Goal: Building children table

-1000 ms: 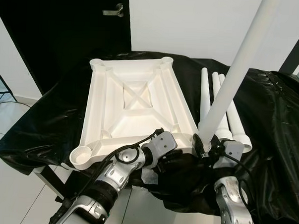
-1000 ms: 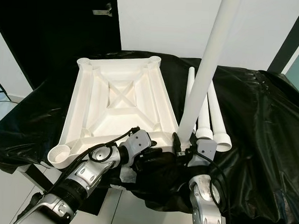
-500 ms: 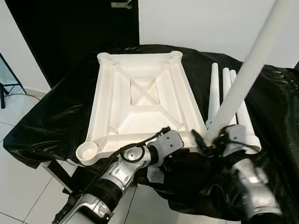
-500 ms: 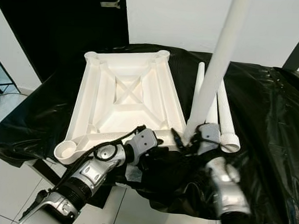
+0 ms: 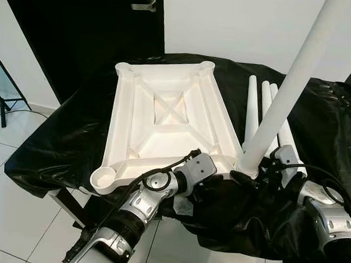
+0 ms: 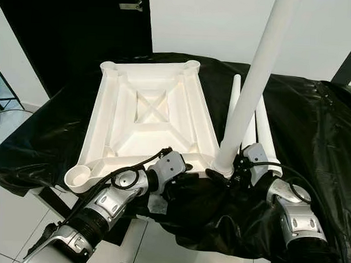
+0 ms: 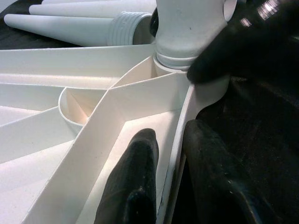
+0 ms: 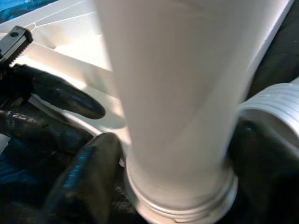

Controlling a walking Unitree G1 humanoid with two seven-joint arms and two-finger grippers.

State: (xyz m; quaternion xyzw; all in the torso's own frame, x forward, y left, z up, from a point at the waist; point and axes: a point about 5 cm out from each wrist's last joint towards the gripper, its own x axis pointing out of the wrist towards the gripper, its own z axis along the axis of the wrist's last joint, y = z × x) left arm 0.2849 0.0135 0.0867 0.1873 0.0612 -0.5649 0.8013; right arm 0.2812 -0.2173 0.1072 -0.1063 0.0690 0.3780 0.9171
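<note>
Tabletop (image 5: 164, 116), upside down on black-draped table (image 5: 58, 144). Right tool (image 6: 235, 169) pinches leg (image 5: 282, 95) upright in near right corner socket. Left tool (image 7: 168, 154) clamps tabletop's near rim. Judgement: keep leg vertical, twist threads home while left tool steadies. 3 spare legs (image 5: 252, 106) lie beside.

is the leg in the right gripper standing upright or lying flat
Upright, leaning slightly: the leg rises from the tabletop's near corner socket, the right gripper clamped at its base.
</note>
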